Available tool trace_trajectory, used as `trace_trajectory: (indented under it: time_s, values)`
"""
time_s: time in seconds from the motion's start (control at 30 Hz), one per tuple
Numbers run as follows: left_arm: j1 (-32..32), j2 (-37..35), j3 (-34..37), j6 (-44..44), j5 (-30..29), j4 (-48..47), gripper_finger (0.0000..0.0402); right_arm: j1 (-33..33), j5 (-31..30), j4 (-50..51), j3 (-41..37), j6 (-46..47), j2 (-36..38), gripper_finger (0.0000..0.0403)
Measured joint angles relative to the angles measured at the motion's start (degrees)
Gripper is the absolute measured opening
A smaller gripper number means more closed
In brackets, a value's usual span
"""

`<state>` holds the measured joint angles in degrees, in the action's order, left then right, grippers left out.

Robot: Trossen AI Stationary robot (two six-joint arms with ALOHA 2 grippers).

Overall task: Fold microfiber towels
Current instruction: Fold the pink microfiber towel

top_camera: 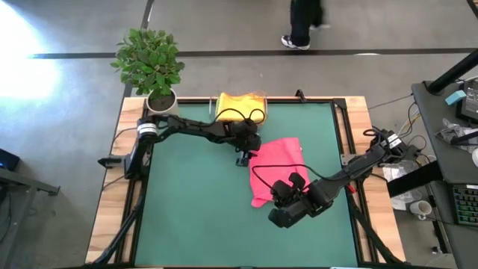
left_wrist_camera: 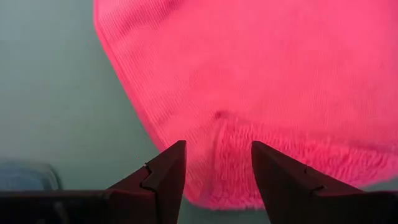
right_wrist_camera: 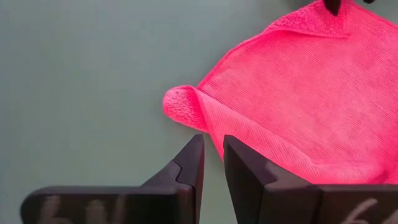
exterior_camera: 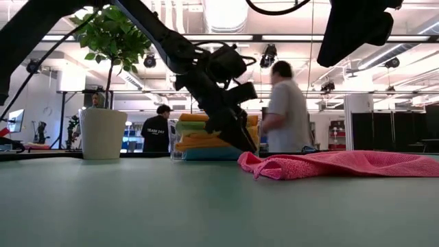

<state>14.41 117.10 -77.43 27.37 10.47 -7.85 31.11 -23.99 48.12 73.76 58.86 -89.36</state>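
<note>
A pink microfiber towel (top_camera: 278,161) lies rumpled and mostly flat on the green table, right of centre. One corner (right_wrist_camera: 180,106) is turned over at its near left. My left gripper (top_camera: 244,158) stands open just over the towel's far-left corner (left_wrist_camera: 217,177). That corner shows between the two fingers in the left wrist view, and I cannot tell whether they touch it. My right gripper (top_camera: 278,196) hangs high over the towel's near part. A narrow gap shows between its fingers (right_wrist_camera: 211,155), with nothing in it.
A clear tray with a stack of folded towels (top_camera: 240,107), yellow on top, stands at the table's far edge, just behind my left arm. A potted plant (top_camera: 151,63) stands at the far left corner. People (exterior_camera: 288,110) move in the room beyond the table.
</note>
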Motion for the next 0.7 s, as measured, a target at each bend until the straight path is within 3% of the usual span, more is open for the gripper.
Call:
trace_trajectory:
  time_s: [0.53, 0.7]
  values:
    - [0.5, 1.2, 0.6, -0.1, 0.1, -5.9, 0.0166, 0.0, 0.2, 0.1, 0.0, -1.1, 0.0, 0.0054]
    - [0.4, 0.7, 0.5, -0.2, 0.2, -7.1, 0.0136, 0.0, 0.2, 0.6, 0.0, -1.0, 0.0, 0.0054]
